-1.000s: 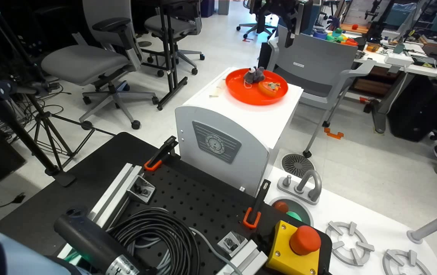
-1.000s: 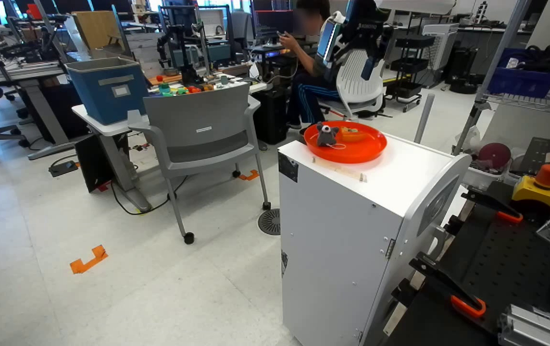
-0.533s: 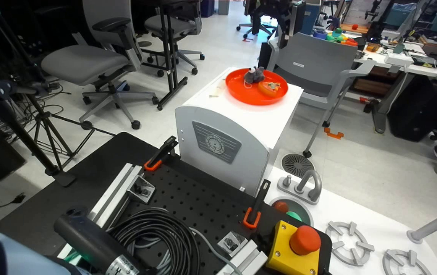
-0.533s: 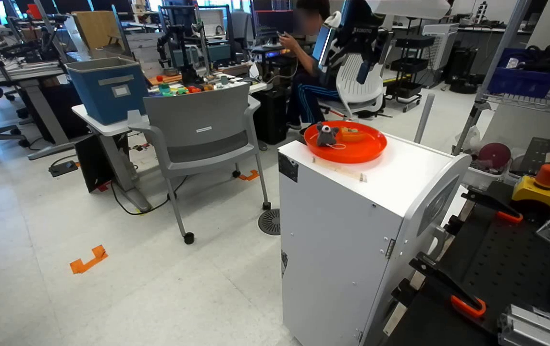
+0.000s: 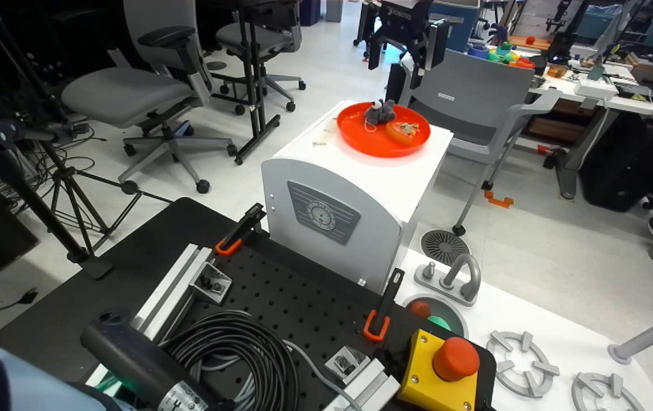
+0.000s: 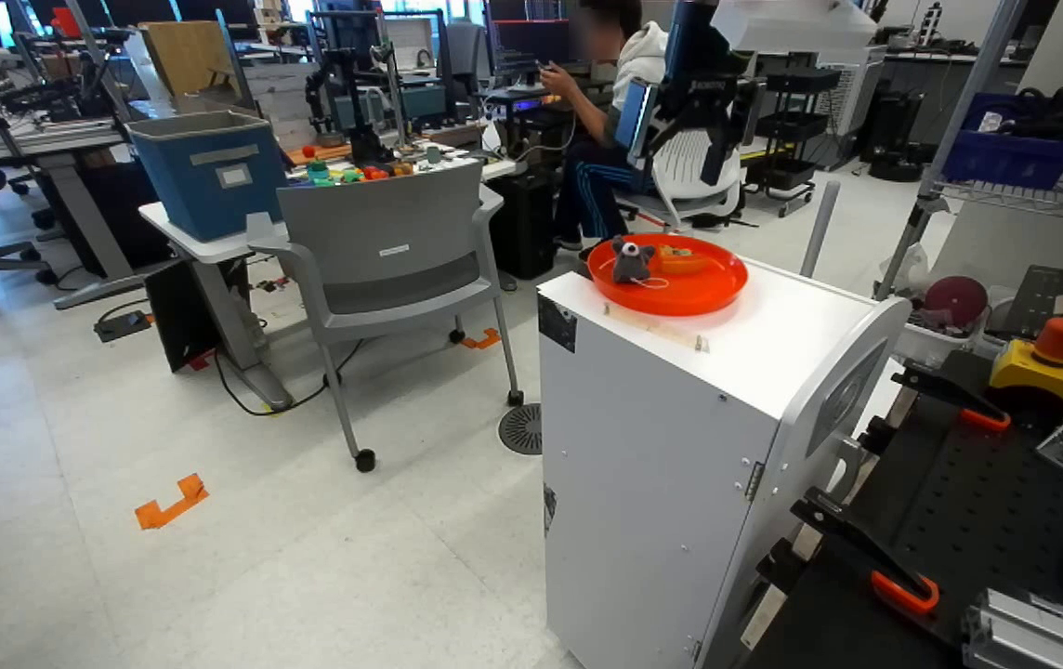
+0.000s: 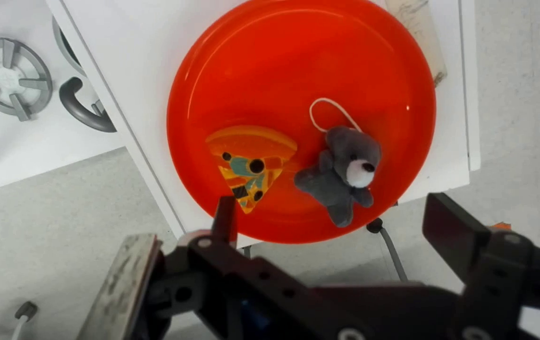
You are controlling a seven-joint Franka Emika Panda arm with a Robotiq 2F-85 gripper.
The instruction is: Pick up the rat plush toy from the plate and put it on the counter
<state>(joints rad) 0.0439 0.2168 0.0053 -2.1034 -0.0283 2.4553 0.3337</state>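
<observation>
Bright orange and round, the plate (image 7: 293,66) rests on top of the white box (image 6: 652,465), and the rat plush toy (image 7: 335,182) lies on it, near the rim and just beside a pizza slice (image 7: 251,156), the 2 apart. Only the wrist view brings out clearly the slice's coloured toppings and the toy's spread limbs. In an exterior view the sink (image 5: 453,314) shows with a red-brown item (image 5: 419,309) and a green item (image 5: 440,323) inside; the wrist view has just a sliver of its bowl beside the tap (image 7: 81,114). The box's dial (image 5: 321,215) faces plainly out in an exterior view; a seated person (image 6: 592,190) and a hinge (image 6: 754,481) on the box's side show in an exterior view too. Seen from the wrist, the toy's long axis slants steeply, head at the upper right, feet at the lower left, the pale muzzle pointing toward the lower right. A white string loop (image 7: 324,99) runs up from the head. The gripper (image 7: 338,225) has its 2 fingers spread wide; in both exterior views it hangs well apart from the toy.
</observation>
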